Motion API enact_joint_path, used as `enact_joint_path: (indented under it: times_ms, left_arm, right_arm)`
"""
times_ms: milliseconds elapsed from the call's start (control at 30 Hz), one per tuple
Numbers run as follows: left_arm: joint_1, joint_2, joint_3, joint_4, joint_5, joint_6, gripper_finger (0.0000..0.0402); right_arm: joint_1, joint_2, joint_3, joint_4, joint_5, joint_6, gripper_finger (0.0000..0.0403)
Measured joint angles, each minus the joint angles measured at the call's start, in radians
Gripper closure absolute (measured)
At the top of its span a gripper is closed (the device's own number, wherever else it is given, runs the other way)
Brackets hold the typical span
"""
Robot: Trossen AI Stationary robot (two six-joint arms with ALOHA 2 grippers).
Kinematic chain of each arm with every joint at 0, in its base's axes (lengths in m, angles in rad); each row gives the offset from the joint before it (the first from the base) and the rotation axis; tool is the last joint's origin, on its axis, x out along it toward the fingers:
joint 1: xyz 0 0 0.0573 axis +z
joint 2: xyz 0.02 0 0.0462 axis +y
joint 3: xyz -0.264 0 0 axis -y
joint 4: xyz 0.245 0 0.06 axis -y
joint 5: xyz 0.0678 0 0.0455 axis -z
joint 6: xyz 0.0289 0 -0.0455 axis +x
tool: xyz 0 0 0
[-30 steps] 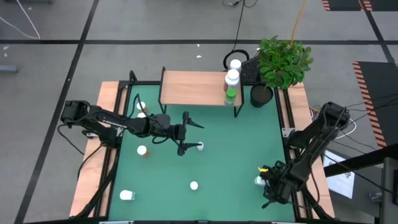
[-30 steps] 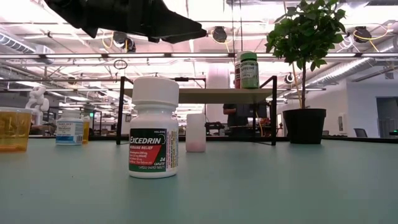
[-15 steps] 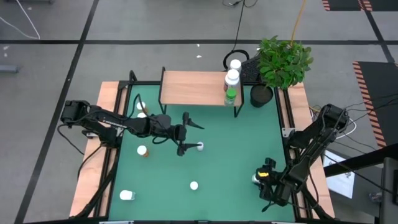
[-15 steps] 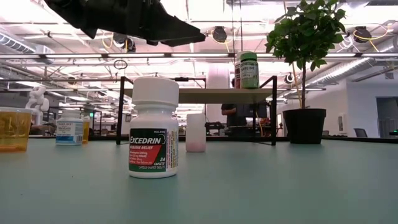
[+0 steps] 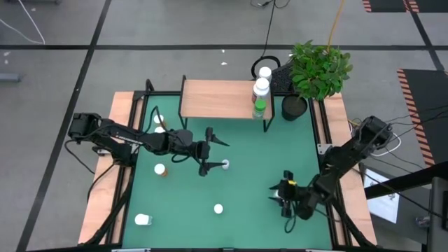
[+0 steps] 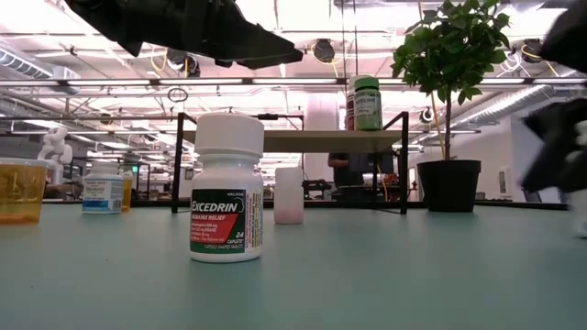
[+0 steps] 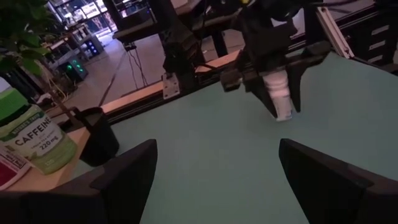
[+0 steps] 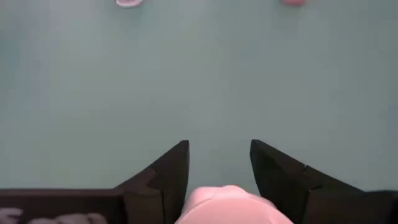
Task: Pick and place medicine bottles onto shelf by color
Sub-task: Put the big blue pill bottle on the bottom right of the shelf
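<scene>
- A white bottle [image 7: 278,94] sat clamped between the fingers of the right gripper [image 5: 286,198], over the mat's [image 5: 252,175] near right part; the right wrist view showed its pale cap [image 8: 229,205] between the two dark fingers [image 8: 166,174].
- The shelf [image 5: 217,99] stood at the far edge of the mat, with three bottles, the nearest one green [image 5: 260,108], lined up at its right end.
- The left gripper [image 5: 212,150] hung with fingers spread wide near the mat's centre, just beside a pink bottle [image 5: 225,165].
- Other bottles stood apart on the mat: an Excedrin bottle [image 6: 227,186] near the front, an orange one [image 5: 160,169] at the left.
- A potted plant [image 5: 316,70] stood right of the shelf.
</scene>
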Motion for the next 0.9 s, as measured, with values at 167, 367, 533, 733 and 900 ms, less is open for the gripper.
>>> enact_joint_path:
  times_ms: [167,367,533,733,900]
  left_arm:
    - [0.0,0.0,0.0,0.0,0.0,0.0,0.0062]
    - [-0.001,0.0,0.0,0.0,0.0,-0.01,0.0062]
    - [-0.002,0.0,0.0,-0.001,0.0,-0.016,0.0062]
    - [-0.003,0.0,0.0,-0.017,0.0,-0.018,0.0062]
    - [-0.004,0.0,0.0,-0.025,-0.002,-0.029,0.0062]
  right_arm:
    - [-0.12,0.002,-0.003,0.121,-0.023,-0.271,0.0258]
    - [-0.291,0.002,-0.003,0.268,-0.138,-0.516,0.0257]
    - [-0.415,0.002,-0.003,0.309,-0.277,-0.581,0.0256]
    - [-0.489,0.002,-0.003,0.309,-0.306,-0.594,0.0237]
    - [-0.508,0.002,-0.003,0.31,-0.309,-0.598,0.0187]
